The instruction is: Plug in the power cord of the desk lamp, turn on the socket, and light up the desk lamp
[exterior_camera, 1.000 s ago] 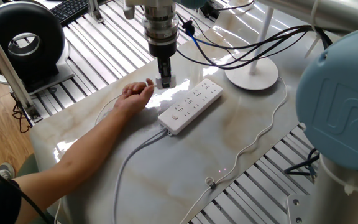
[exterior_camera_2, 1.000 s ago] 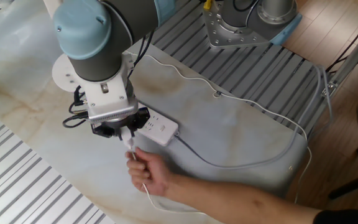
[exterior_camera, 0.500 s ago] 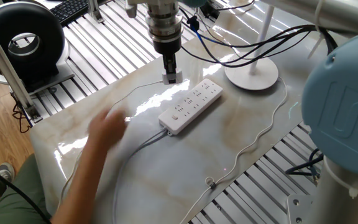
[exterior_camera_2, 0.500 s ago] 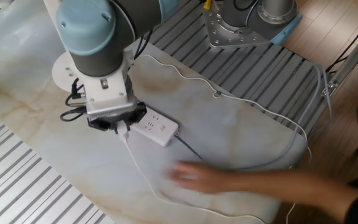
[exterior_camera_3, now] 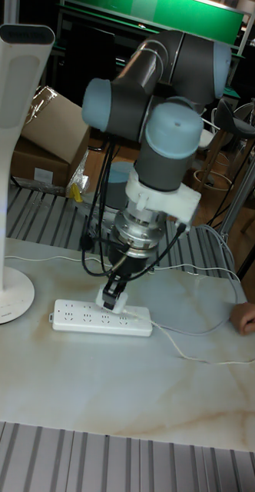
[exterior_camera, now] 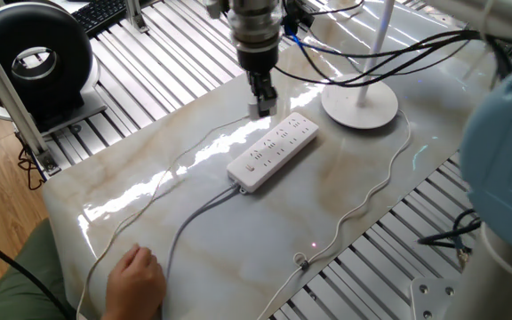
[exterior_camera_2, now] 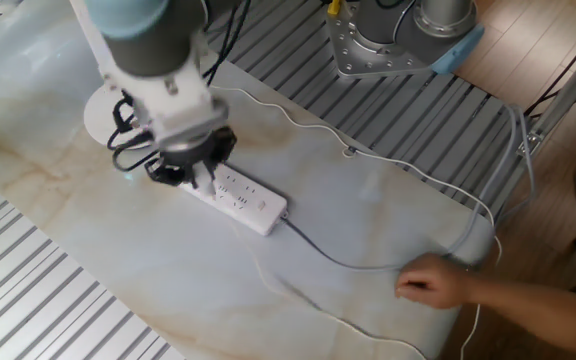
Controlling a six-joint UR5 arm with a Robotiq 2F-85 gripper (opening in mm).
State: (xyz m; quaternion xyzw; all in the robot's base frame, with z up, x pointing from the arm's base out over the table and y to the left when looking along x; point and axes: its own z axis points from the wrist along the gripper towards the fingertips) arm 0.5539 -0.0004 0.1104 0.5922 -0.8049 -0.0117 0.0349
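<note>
My gripper is shut on the small white plug of the power cord. It holds the plug just over the far long edge of the socket, a long white strip. In the tall fixed view the plug sits at the socket's top face, right of its middle; I cannot tell whether it touches. The thin cord trails from the plug toward the table's near-left edge. The desk lamp stands beyond the socket, with its round base and its white pole. In the other fixed view my gripper covers the socket's far end.
A person's hand rests at the table's near edge, and shows again in the other fixed view. The socket's grey cable runs off toward that edge. Black robot cables hang over the lamp base. A black fan sits at far left.
My gripper has carried the plug away from the person's hand and over the socket. The hand let go of the cord near the plug and drew back to the table's edge.
</note>
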